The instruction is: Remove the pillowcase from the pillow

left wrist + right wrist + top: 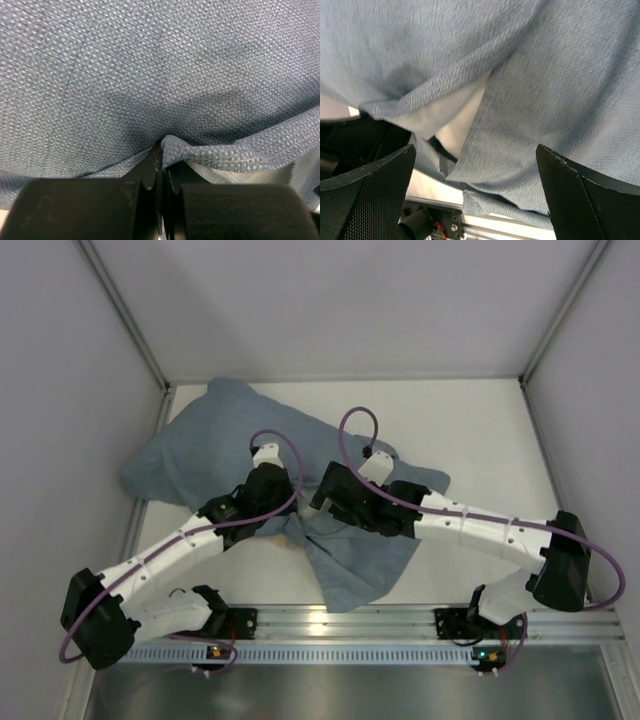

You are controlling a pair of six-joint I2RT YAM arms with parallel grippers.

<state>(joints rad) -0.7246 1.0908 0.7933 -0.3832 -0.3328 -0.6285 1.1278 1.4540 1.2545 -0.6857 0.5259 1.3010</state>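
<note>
Cloth of the pillowcase [350, 570] lies as a loose flap at the near edge of the bench [480, 430]. Just beyond the flap, the left hand [162, 150] is clamped tight on a pinched fold of the case. Beside it the right hand [476, 147] hovers over the hem with fingers spread wide, gripping nothing. A white strip of pillow [465, 125] shows in the slit beneath. Farther back and left, the case bulges full.
</note>
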